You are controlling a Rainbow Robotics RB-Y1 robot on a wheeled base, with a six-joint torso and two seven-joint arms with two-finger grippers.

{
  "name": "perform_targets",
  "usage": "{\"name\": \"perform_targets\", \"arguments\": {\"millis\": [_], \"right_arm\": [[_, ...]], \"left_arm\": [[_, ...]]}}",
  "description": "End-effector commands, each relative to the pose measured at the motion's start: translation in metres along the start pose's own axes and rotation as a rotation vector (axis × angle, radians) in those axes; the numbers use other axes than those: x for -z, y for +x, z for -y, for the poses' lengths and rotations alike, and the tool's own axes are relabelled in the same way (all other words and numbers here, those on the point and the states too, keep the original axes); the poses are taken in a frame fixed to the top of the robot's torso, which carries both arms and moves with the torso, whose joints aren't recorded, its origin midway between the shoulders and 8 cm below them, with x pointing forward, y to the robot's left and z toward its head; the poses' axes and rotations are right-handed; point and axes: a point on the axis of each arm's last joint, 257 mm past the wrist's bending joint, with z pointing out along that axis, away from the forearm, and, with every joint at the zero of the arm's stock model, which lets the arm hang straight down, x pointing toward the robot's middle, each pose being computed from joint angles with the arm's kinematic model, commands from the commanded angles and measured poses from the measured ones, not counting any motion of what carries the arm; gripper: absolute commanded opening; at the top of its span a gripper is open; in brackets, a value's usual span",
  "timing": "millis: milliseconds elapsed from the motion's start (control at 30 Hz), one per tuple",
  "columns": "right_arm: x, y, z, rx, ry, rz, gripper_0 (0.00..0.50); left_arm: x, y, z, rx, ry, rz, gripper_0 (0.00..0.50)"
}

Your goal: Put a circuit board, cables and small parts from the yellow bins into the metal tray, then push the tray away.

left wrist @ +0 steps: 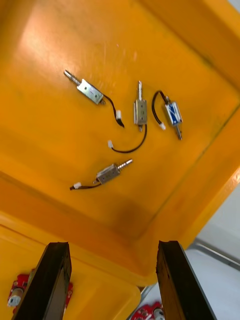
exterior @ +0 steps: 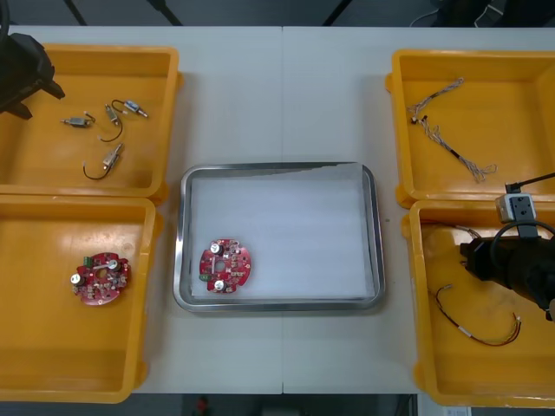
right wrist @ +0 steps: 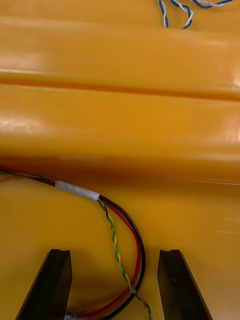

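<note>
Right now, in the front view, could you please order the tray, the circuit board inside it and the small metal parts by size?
1. Tray, the largest.
2. Circuit board.
3. Small metal parts, each much smaller; among themselves they look alike.

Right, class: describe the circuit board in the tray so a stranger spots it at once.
Start at the metal tray between the yellow bins. In its near left corner lies a round red circuit board. The other board lies in a yellow bin, not the tray.
</note>
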Motion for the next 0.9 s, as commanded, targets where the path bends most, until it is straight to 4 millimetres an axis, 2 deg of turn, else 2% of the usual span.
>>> {"name": "perform_targets", "arguments": {"millis": [33,133,167,200,233,300,333,500,667,767,900], "right_arm": [[-0.005,0.001,-0.011,0.020,-0.019,0.001,0.500],[-0.005,0.002,-0.014,0.017,-0.026,0.000,0.490],[-0.005,0.002,-0.014,0.018,-0.026,-0.001,0.454],[-0.005,0.002,-0.014,0.018,-0.026,-0.001,0.345],[-0.005,0.003,-0.014,0.018,-0.026,-0.003,0.197],[-0.005,0.006,-0.015,0.012,-0.029,-0.012,0.023],[-0.005,0.006,-0.016,0.010,-0.030,-0.016,0.000],[-0.005,0.005,-0.017,0.015,-0.036,-0.016,0.000],[-0.004,-0.008,-0.021,0.043,-0.044,0.005,0.000],[0.003,-0.020,-0.026,0.067,-0.044,0.009,0.000],[0.023,-0.031,-0.028,0.098,-0.029,-0.016,0.000]], "left_arm": [[0.030,-0.054,0.014,-0.011,0.037,0.123,0.500],[0.028,-0.066,0.016,0.034,0.037,0.133,0.500],[0.026,-0.068,0.015,0.041,0.036,0.133,0.500],[0.025,-0.072,0.016,0.059,0.034,0.136,0.500],[0.023,-0.076,0.016,0.076,0.030,0.142,0.500],[0.022,-0.083,0.015,0.100,0.025,0.149,0.500],[0.020,-0.086,0.015,0.117,0.022,0.149,0.500],[0.014,-0.101,0.017,0.179,0.013,0.165,0.500],[0.002,-0.114,0.020,0.241,0.007,0.185,0.500],[-0.008,-0.119,0.019,0.273,-0.005,0.194,0.500],[-0.023,-0.123,0.014,0.317,-0.019,0.209,0.500]]}}
